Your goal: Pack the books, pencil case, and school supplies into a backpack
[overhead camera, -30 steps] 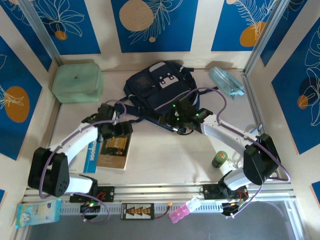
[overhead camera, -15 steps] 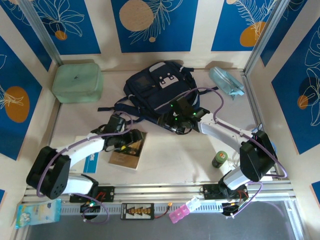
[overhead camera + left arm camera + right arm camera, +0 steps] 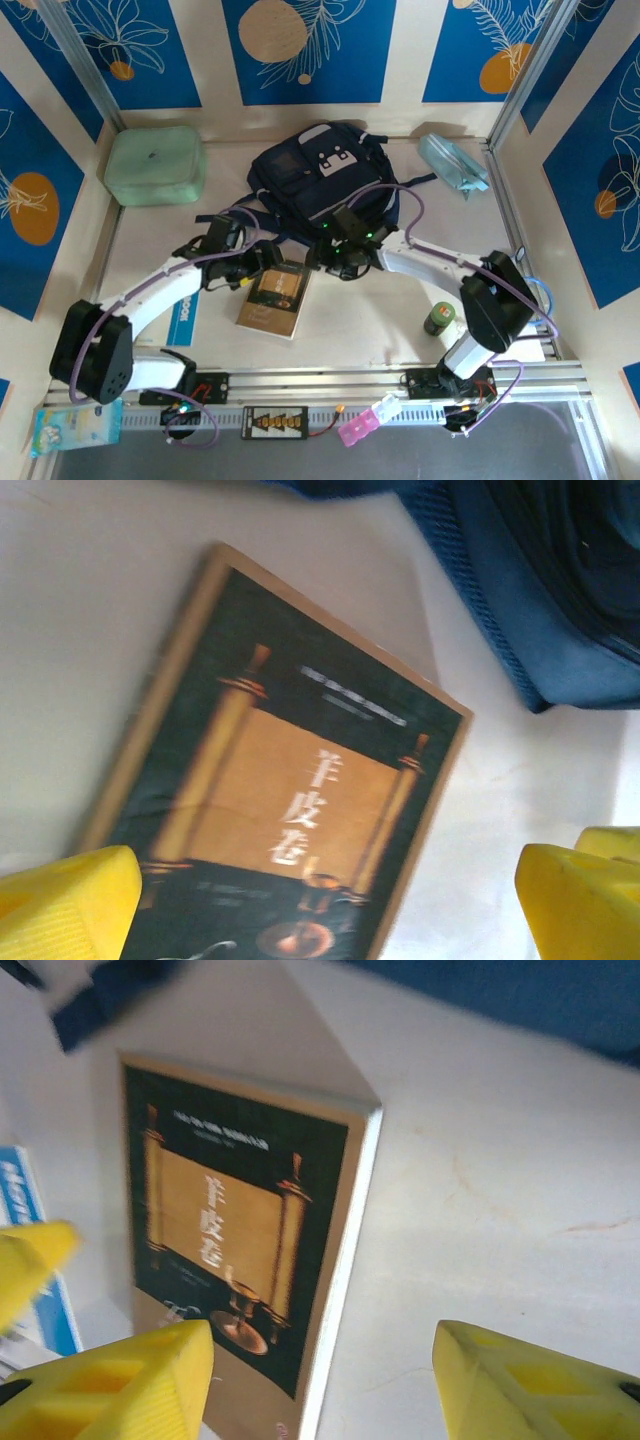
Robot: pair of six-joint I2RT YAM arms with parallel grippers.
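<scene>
**Top view.**
- Backpack [image 3: 320, 180]: upper centre, lying on the worktop [image 3: 370, 320]. I could not tell whether its mouth stood open.
- Tan book [image 3: 277, 298]: flat on the worktop, just below the backpack, near the centre of the frame.
- My left end effector [image 3: 262, 270] was at the book's upper left, my right end effector [image 3: 325, 262] at its upper right.
- Light-blue and white book [image 3: 186, 318]: lower left, partly under my left arm.
- Pencil case [image 3: 452, 165]: upper right, well apart from the rest.

**Left wrist view.**
- Tan book [image 3: 290, 800]: centre. Backpack [image 3: 560, 600]: upper right, just beside the book.
- My left end effector [image 3: 330, 900] stood wide, one finger [image 3: 70, 905] over the book's lower left corner, gripping nothing.

**Right wrist view.**
- Tan book [image 3: 230, 1220]: left of centre.
- My right end effector [image 3: 320, 1360] was partly open, astride the book's page edge, holding nothing.

**Step judged.** The first book was being taken up. The next move likely called for closing on that thin edge, lifting, then finding the backpack's opening.
</scene>
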